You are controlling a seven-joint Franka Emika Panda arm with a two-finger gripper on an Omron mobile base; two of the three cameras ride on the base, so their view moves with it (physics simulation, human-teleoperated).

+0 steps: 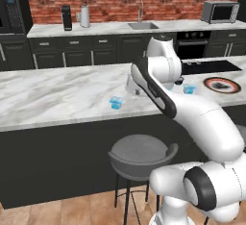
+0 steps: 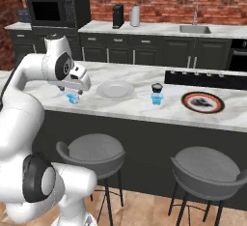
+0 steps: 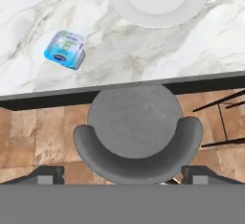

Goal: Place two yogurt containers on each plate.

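Red-rimmed plate (image 2: 202, 102) holds no yogurt cup.

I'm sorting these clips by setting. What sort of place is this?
A rendered home kitchen: a marble island with bar stools, a sink under a brick wall, and a microwave on the back counter.

We are in a home kitchen. Along the far red brick wall (image 1: 57, 5) runs a pale counter (image 1: 96, 28) over dark cabinets (image 1: 72, 56), with a sink (image 1: 142, 25) and tap, a microwave (image 1: 220, 11) at the right and a built-in oven (image 2: 48, 11) at the left. Nearer to us stands a marble-topped island (image 1: 57, 96) with a black cooktop (image 2: 207, 79), and round grey bar stools (image 1: 139, 159) on a wooden floor (image 3: 43, 141).
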